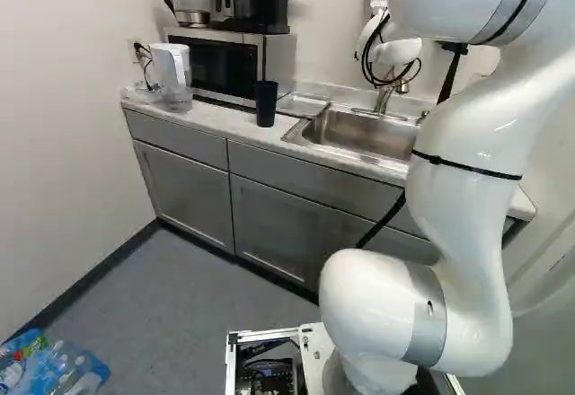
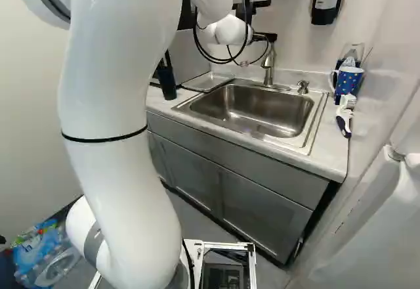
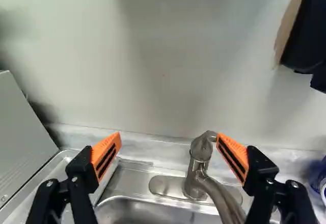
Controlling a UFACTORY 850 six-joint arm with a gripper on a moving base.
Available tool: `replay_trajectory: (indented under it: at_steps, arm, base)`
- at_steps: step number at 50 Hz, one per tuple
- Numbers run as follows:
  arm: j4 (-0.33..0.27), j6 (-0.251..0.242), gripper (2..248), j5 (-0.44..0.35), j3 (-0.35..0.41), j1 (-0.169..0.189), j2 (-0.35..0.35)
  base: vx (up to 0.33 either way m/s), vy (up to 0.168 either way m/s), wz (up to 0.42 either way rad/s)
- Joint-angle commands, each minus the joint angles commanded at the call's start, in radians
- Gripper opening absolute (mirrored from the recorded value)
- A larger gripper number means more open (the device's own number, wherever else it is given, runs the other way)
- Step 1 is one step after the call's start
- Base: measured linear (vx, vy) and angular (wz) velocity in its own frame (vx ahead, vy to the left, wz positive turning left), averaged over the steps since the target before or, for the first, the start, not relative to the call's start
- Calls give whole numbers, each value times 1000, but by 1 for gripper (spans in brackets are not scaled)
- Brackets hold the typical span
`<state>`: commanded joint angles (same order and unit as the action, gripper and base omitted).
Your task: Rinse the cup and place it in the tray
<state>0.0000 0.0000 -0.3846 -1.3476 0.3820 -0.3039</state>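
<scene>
My gripper (image 2: pixel 264 37) is over the back of the sink by the faucet, partly hidden by the arm and its cables. In the wrist view the gripper (image 3: pixel 169 151) stands open, its orange pads wide apart with nothing held between them. The dark cup (image 1: pixel 267 103) stands upright on the counter left of the sink, in front of the microwave; in the right base view the arm partly covers the cup (image 2: pixel 167 83). Beside the cup, between microwave and sink, lies the shallow metal tray (image 1: pixel 303 105). The wrist view does not show the cup.
The faucet (image 3: pixel 196 175) rises ahead of and below the gripper, close to the wall. The sink (image 2: pixel 252 108) lies beneath. A microwave (image 1: pixel 216 63) and a white pitcher (image 1: pixel 171 67) stand farther along the counter. A blue dotted mug (image 2: pixel 348 81) and a brush (image 2: pixel 344 116) are at the other end.
</scene>
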Motion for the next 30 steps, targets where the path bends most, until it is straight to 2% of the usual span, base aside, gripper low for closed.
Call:
replay_trajectory:
  at_steps: [30]
  arm:
    - [0,0,247,-12,-35,-1,-30]
  base:
    - [0,0,0]
